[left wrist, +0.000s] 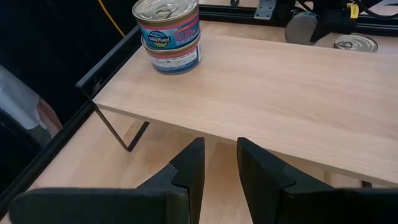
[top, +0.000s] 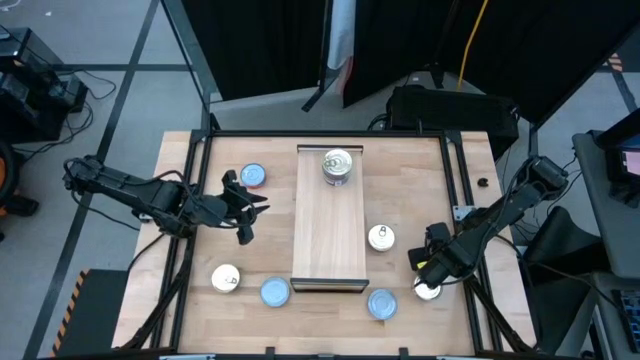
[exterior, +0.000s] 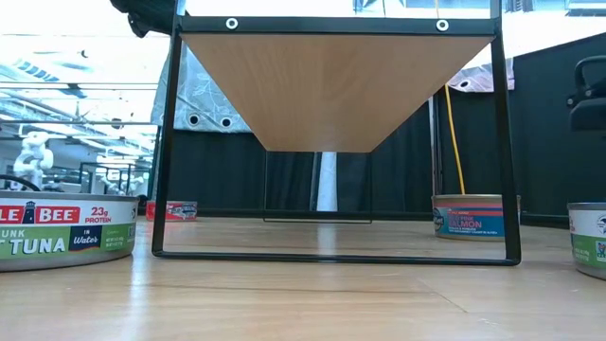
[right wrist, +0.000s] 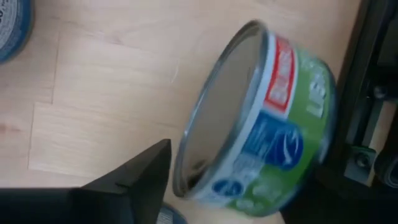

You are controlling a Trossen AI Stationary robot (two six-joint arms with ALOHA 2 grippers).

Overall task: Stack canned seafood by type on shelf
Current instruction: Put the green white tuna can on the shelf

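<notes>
High view: the plank bench (top: 190, 300) carries the long light-wood shelf (top: 328, 235) at its middle, running from the far edge toward the near edge. On the shelf's far end stands a stack of two tins (top: 337, 166), the top one silver with a pull tab. The left arm reaches in from the left; its left tool (top: 247, 213) hangs above the bench just left of the shelf, fingers a narrow gap apart with nothing between them. The right tool (top: 428, 270) sits low at the near right corner over a green-labelled tuna tin (right wrist: 267, 124), which is tilted on its edge beside one dark finger; whether the tool grips it I cannot tell. Loose tins lie around the shelf: a blue-topped one (top: 254, 176) at far left, a cream one (top: 226, 279) and two blue ones (top: 275, 292) (top: 382, 303) near the front, and a silver pull-tab tin (top: 380, 237) just right of the shelf.
</notes>
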